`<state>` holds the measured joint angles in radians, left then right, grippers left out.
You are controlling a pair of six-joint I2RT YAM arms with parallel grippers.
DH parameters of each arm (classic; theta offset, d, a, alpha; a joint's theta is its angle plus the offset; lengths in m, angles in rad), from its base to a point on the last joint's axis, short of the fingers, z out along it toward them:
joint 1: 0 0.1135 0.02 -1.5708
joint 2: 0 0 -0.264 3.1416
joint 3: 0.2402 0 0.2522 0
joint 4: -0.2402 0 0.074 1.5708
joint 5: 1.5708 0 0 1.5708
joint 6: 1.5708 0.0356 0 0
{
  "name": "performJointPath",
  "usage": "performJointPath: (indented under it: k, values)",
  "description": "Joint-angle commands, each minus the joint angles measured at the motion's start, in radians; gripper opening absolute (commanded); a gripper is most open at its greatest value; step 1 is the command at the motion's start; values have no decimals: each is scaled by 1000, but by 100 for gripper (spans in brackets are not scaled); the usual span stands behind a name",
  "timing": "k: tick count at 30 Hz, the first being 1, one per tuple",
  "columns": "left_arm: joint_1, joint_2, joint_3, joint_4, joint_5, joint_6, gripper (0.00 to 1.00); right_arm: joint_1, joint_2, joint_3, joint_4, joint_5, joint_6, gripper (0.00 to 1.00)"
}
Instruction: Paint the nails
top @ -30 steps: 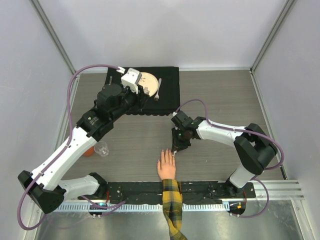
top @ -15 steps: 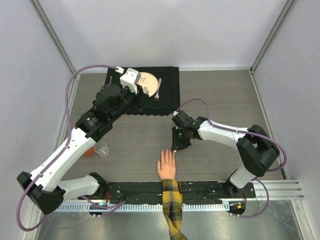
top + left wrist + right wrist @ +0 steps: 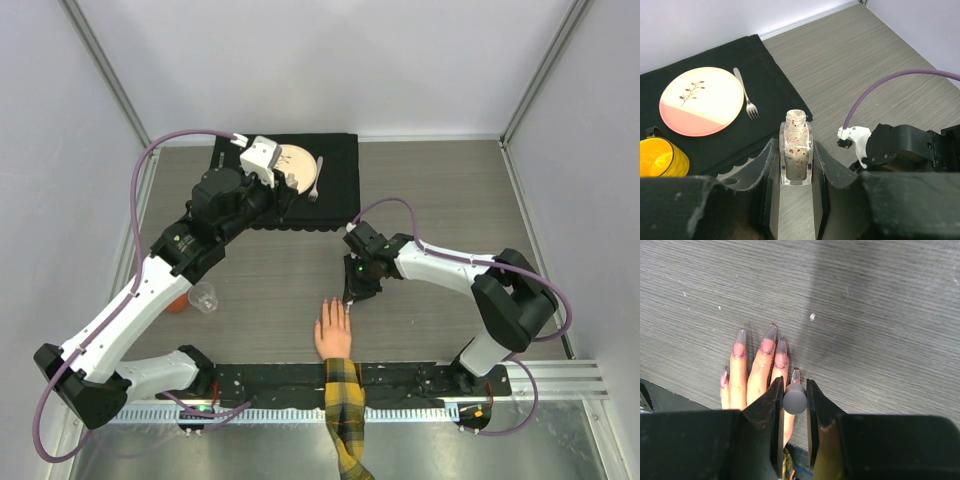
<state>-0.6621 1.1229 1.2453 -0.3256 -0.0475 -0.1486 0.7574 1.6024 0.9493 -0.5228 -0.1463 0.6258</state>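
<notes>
Little has changed from a second ago: both claws, the hand and everything on the cloth lie as they did. There are two arms and two claws. The left claw [image 3: 796, 146] is held up over the black cloth [image 3: 765, 85], closed narrowly on one small clear bottle [image 3: 795, 127] that stands upright between its jaws, uncapped, with red flecks inside. The right claw [image 3: 794, 386] is pinched on one grey round knob [image 3: 795, 399], seen end on. It hangs low over the wooden worktop [image 3: 440, 190], directly above the little finger of the one flesh-coloured hand [image 3: 752, 375]. That hand lies flat, palm down, at the near edge of the worktop, its yellow-and-black plaid sleeve [image 3: 345, 410] running back over the arms' base rail. Its five nails [image 3: 769, 342] are long and pointed, pink at the base and clear toward the tip. Whether anything under the knob touches a nail cannot be told. On the cloth sit one pink-and-cream plate [image 3: 702, 100], one fork [image 3: 745, 95] just beside it and one yellow mug [image 3: 660, 157]. One clear cup [image 3: 203, 296] stands by the left arm, next to one small orange thing [image 3: 177, 304].
</notes>
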Motion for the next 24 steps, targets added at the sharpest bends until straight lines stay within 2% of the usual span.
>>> performJointPath:
  k: [1,24]
  values:
    - [-4,-14,34,66,-2,14,0,5,10,31,21,-7,-11,1]
    - [-4,-17,39,59,-11,30,0,3,50,72,23,13,-18,1]
